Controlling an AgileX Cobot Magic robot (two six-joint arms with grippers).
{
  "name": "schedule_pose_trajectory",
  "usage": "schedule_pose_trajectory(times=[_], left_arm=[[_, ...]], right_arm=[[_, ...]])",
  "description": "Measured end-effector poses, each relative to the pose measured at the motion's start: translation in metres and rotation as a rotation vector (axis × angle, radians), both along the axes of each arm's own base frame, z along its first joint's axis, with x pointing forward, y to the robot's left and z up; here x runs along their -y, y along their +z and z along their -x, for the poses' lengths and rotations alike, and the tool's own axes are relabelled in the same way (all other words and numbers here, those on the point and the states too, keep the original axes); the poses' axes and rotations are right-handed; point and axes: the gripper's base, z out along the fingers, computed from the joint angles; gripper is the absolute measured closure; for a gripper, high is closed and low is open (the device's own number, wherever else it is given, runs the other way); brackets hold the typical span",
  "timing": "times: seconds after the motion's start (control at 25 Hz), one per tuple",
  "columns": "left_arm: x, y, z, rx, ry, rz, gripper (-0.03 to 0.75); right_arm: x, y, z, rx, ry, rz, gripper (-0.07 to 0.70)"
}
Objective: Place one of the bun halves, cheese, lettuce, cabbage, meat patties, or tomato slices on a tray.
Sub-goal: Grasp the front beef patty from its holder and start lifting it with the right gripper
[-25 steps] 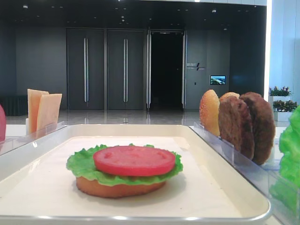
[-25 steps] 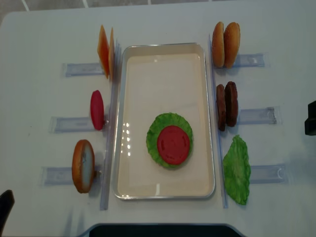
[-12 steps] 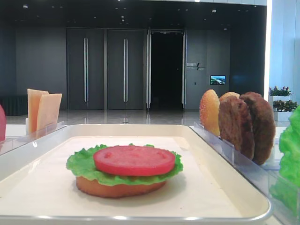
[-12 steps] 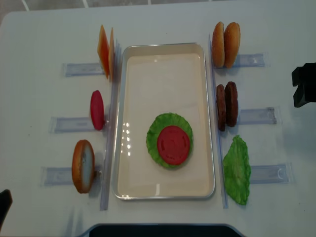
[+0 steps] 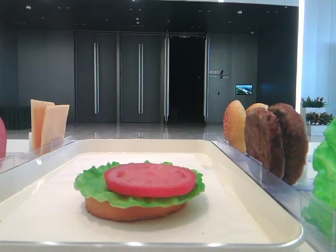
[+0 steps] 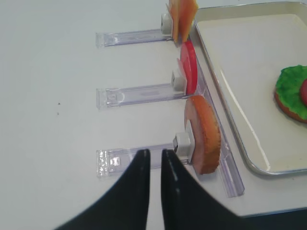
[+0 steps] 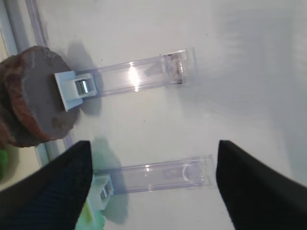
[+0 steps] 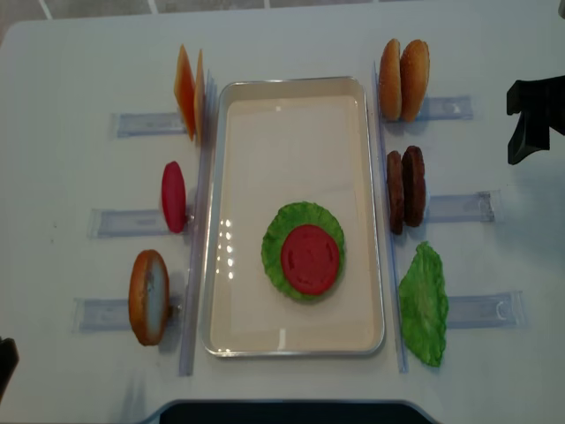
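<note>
Three layers are stacked on the tray: a flat bun half at the bottom, a lettuce leaf over it and a tomato slice on top, all lying toward the near right part of the tray floor. On the table to the left of the tray, clear holders keep things standing on edge: two cheese slices at the far end, a second tomato slice in the middle and a domed bun half nearest. To the right of the tray, two more bun halves stand at the far end, two meat patties stand side by side in the middle, and another lettuce leaf sits nearest.

The left gripper hangs well above the table just near the holder of the domed bun half, its dark fingers drawn almost together with only a thin slit between them (nothing is caught there). The right gripper is spread wide and holds nothing; it hovers over the table right of the meat patties, above the outer ends of two clear holders.
</note>
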Motion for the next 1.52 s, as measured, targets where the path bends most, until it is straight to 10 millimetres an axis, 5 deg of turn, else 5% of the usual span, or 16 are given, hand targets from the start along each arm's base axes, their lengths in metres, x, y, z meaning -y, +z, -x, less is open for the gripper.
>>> schedule_pose_trajectory(times=[0.28, 0.96, 1.52], left_arm=[[0.0, 0.0, 0.0, 0.0, 0.0, 0.0, 0.711], [0.0, 0.0, 0.0, 0.0, 0.0, 0.0, 0.715], [0.0, 0.0, 0.0, 0.0, 0.0, 0.0, 0.715]], right_arm=[[-0.033, 0.001, 0.001, 0.028, -0.031, -0.036, 0.092], [-0.135, -0.013, 0.011, 0.045, 0.12, -0.062, 0.092], [-0.161, -0.038, 0.001, 0.012, 0.171, -0.02, 0.092]])
